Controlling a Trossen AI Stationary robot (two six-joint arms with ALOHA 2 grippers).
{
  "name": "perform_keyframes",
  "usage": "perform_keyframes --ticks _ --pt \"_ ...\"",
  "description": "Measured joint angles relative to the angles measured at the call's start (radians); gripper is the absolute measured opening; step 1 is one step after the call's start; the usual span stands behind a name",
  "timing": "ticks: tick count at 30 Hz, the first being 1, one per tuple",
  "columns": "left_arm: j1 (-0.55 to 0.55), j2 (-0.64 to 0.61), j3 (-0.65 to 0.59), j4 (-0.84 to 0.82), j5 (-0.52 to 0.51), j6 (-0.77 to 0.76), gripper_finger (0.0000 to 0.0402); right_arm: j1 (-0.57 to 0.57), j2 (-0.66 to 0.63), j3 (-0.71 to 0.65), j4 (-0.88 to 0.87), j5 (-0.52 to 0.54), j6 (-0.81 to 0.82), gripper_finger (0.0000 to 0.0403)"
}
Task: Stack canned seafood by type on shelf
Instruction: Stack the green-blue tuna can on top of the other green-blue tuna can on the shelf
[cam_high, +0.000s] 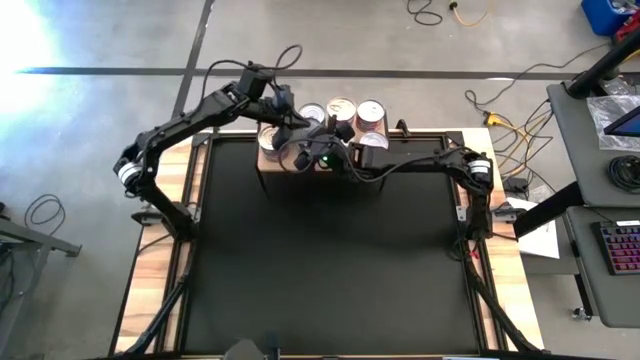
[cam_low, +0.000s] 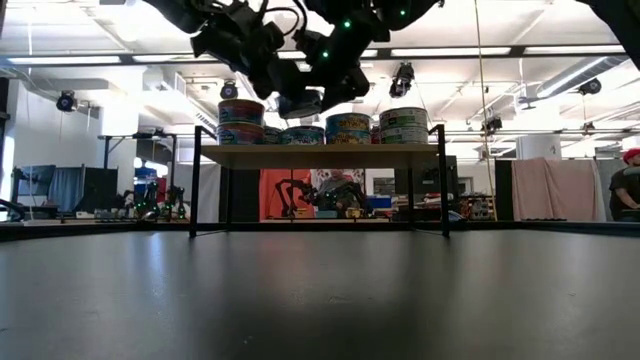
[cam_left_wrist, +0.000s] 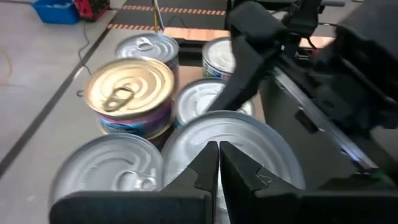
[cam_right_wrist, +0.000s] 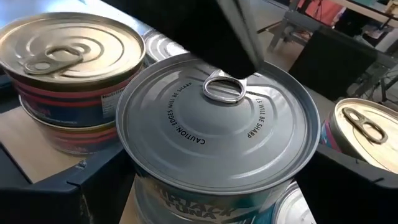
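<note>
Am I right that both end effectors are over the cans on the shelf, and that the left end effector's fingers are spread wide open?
Not quite: the left end effector has its fingers shut, tips together, as the left wrist view shows. Both end effectors, including the right end effector, are indeed over the cans on the shelf.

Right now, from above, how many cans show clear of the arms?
3, in a row along the shelf's far edge: left can, middle can, right can. More sit partly or wholly hidden under the arms.
</note>
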Motion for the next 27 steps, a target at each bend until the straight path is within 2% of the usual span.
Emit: perform_keyframes --ticks 8,10,13,22,27 --pt "-0.043 0.000 -0.015 -0.004 -0.005 0.002 0.0000 -0.007 0.000 -0.006 -0.014 -0.016 -0.001 0.0391" --pt "-0.048 0.000 -0.016 -0.010 -0.034 0.001 0.0000 -0.008 0.000 -0.006 -0.013 -0.018 -0.001 0.0394" --pt "-0.049 0.000 -0.016 -0.045 -0.074 0.002 0.0000 -0.008 0.000 -0.007 -0.011 -0.017 0.007 0.0396" --pt "-0.049 0.046 -0.017 -0.043 -0.107 -0.013 0.0000 -0.023 0.000 -0.019 -0.090 -0.011 0.097 0.0399" --pt "-0.048 0.052 -0.017 -0.067 -0.107 -0.014 0.0000 -0.024 0.000 -0.019 -0.098 -0.019 0.089 0.0400"
